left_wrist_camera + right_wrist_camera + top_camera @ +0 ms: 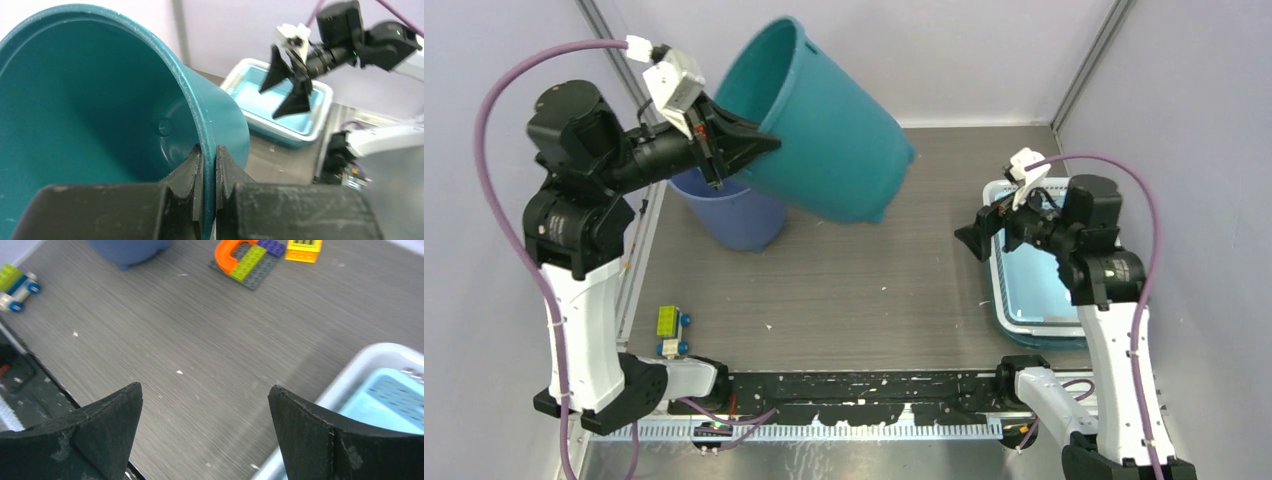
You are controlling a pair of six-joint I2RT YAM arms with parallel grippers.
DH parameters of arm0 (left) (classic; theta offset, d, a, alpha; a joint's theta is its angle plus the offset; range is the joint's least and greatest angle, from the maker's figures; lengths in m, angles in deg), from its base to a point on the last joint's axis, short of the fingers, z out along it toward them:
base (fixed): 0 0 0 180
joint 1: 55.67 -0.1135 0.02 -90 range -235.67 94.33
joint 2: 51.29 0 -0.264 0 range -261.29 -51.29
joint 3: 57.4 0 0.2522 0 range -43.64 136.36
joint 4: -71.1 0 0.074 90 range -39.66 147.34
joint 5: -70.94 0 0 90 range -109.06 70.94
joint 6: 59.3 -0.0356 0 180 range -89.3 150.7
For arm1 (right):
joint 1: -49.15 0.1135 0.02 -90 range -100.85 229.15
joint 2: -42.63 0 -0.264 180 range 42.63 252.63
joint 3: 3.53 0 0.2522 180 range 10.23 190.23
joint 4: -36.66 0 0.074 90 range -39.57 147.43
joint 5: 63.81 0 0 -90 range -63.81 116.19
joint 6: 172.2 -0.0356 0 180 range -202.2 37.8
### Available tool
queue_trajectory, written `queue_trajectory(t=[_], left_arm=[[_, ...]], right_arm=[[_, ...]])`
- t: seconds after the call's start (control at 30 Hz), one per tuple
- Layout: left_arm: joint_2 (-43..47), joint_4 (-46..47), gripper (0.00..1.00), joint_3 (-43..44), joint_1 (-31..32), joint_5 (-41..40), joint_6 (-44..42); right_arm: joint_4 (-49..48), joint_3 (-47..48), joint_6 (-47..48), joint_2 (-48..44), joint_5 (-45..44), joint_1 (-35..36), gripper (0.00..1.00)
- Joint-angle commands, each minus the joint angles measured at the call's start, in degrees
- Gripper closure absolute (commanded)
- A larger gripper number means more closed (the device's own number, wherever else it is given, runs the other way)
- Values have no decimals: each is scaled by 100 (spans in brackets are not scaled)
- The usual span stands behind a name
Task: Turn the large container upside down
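Teal plastic bucket (834, 140) tilted, smooth rim clamped by left gripper (209, 152); right gripper (205, 390) spread wide.

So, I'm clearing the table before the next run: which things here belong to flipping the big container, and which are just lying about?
In the job:
teal bucket, tilted in the air
left gripper, shut on its rim

Lying about:
blue bucket
toy car
basket
Lego bricks

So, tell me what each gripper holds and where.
Left gripper pinches the large teal container by its rim wall; right gripper is open and holds nothing.
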Motion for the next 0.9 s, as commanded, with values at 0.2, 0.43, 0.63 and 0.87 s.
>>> queue_trajectory(t=[0.2, 0.43, 0.63, 0.87], left_arm=[[-23, 843, 100, -1579, 445, 1297, -165], [-315, 383, 100, -2287, 1517, 900, -899], [-734, -249, 100, -2310, 2023, 897, -1362], [-1103, -700, 100, -2471, 2212, 1405, -1582]], right_arm=[[2523, 2793, 2160, -7, -351, -33, 0], [1975, 2424, 1824, 114, 638, -33, 0], [1285, 1734, 1683, 99, 2038, -32, 0], [1218, 1579, 2165, 219, 2510, -24, 2]])
